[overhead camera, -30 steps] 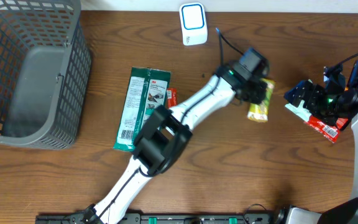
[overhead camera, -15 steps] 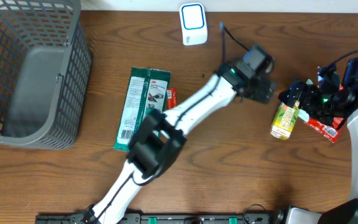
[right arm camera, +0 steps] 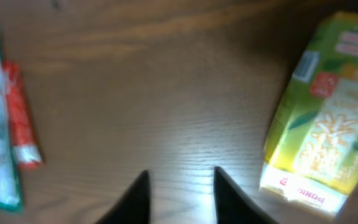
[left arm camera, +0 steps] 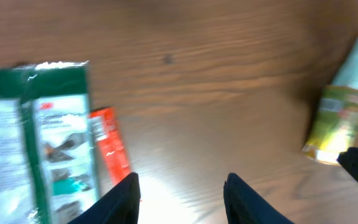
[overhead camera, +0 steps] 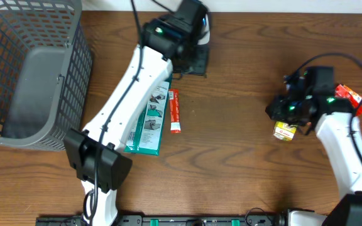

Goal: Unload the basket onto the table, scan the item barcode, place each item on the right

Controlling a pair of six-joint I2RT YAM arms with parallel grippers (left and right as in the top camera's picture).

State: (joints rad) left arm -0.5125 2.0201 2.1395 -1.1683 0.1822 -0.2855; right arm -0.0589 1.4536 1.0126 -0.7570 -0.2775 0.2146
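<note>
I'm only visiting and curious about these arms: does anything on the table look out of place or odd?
One thing: the yellow-green snack packet sits off to one side of the right gripper, not in its grip. The jaws stand apart with only bare wood between them. The wrist views are blurred, but no spill or damage shows.

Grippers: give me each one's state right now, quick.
Left gripper: open, holding nothing.
Right gripper: open, nothing between its fingers; the yellow pack lies beside it.
</note>
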